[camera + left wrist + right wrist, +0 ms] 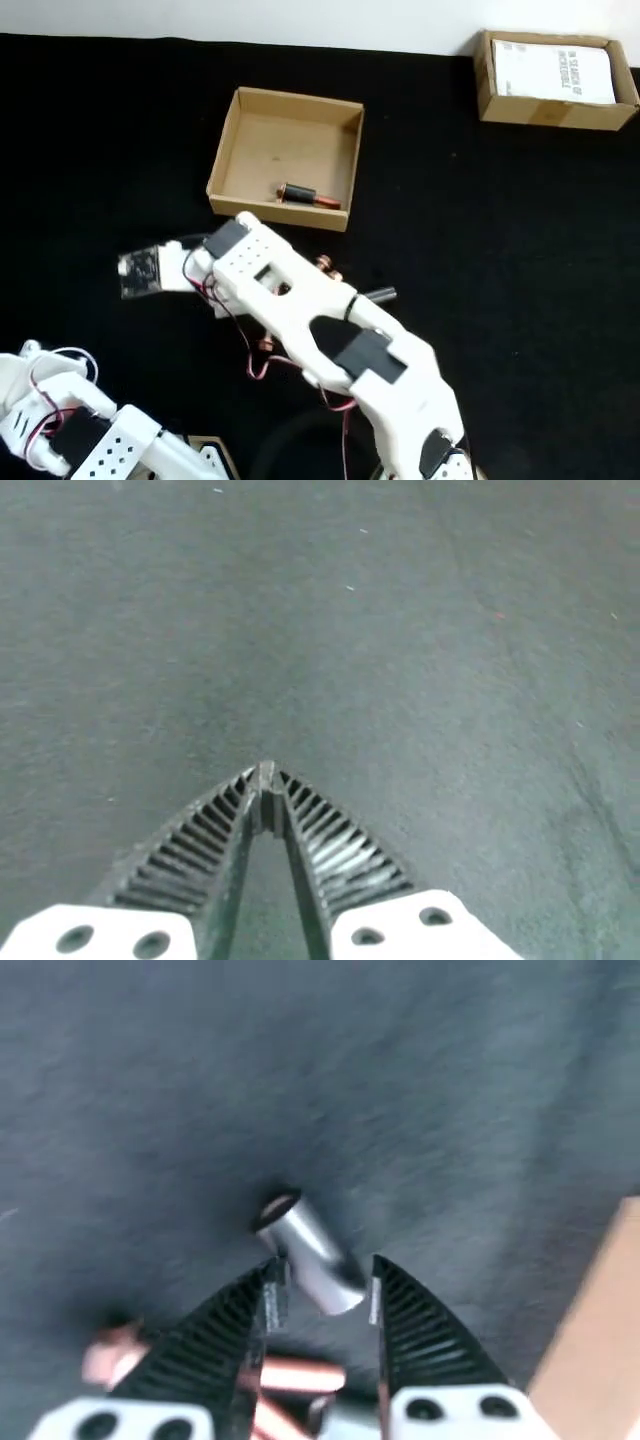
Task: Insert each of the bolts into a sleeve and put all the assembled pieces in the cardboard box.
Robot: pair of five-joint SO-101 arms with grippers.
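Right gripper [327, 1270] flanks a shiny silver, hollow-ended sleeve [300, 1232].

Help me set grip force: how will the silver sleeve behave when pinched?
The silver sleeve looks smooth, round and lies on its side, so it probably rolls if nudged and might slip from the right pincer. It looks like rigid metal, unlikely to crush.

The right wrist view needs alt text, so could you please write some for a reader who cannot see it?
The right gripper is open, with one end of a silver sleeve between its jaws, lying on the dark table. Copper-coloured bolts lie close by the gripper, and the edge of a cardboard box shows to one side.
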